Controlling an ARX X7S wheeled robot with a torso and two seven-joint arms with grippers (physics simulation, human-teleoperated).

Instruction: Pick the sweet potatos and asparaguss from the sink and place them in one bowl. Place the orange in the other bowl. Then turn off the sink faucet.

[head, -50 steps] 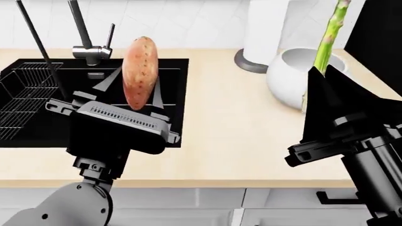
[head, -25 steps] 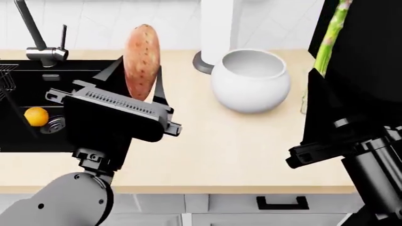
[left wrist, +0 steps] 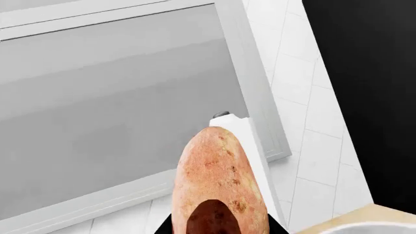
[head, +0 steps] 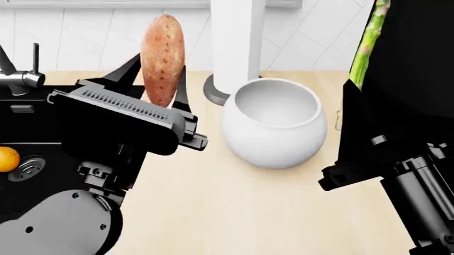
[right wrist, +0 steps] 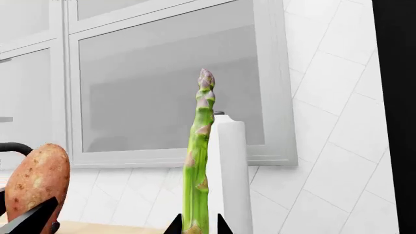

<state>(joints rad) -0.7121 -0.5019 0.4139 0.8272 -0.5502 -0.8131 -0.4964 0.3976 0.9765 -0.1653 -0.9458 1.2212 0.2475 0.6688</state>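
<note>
Head view: a round bright orange (head: 7,159) is left in the black sink (head: 28,138). An oblong speckled pinkish sweet potato (head: 162,58) is clamped upright in the left claw (head: 157,93); the glossy white bowl (head: 274,123) between the claws is empty; a green asparagus spear (head: 365,45) is gripped by the right claw (head: 354,98). Nothing is bowled yet.

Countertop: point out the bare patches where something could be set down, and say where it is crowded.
Bare countertop lies in front of the white bowl, between the two arms. A smaller strip shows between the sink and the bowl, partly hidden by the left gripper holding the sweet potato. Behind the bowl it is crowded: the white roll stands close.
</note>
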